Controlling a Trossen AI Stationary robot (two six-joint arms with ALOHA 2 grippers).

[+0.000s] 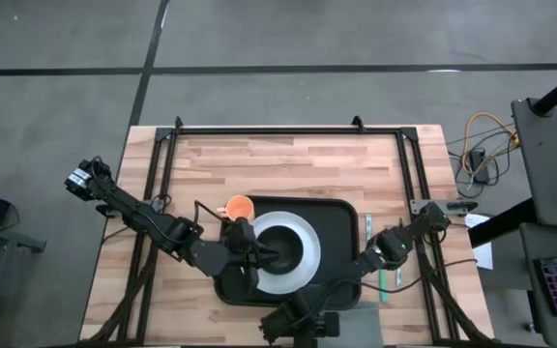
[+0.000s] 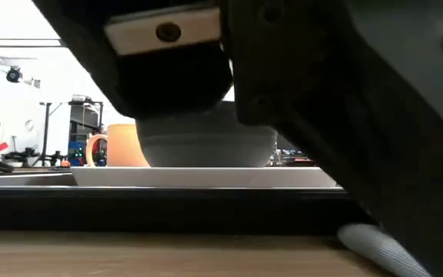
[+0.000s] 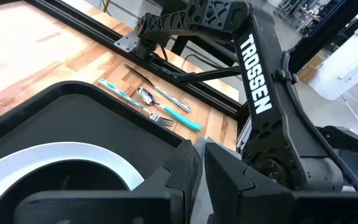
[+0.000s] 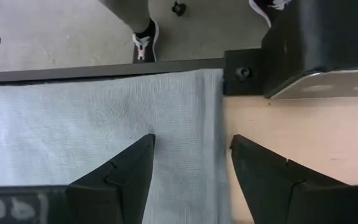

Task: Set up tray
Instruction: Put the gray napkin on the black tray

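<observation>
The black tray [image 1: 341, 217] lies mid-table with the white plate [image 1: 303, 242] on it. A grey bowl [image 2: 206, 146] stands on the plate. An orange cup [image 1: 238, 207] stands at the tray's far left corner. My left gripper [image 1: 259, 253] is over the bowl, its fingers [image 3: 188, 168] nearly together. A grey napkin [image 4: 98, 118] lies flat at the table's near edge. My right gripper [image 4: 191, 155] is open above the napkin's left edge, one finger over the cloth and one over the wood. I cannot tell if it touches. My left gripper is still, well above the grey bowl [image 2: 206, 146], tilted far from straight down, with only a narrow gap between its fingers [image 3: 229, 177]. The bowl stands upright with its base on the white plate [image 2: 206, 177].
A fork, spoon and knife with teal handles [image 3: 160, 106] lie on the wood right of the tray [image 3: 104, 112]. A dark frame rail [image 1: 288, 128] runs around the table. A person's feet [image 4: 145, 37] stand on the floor beyond the near edge.
</observation>
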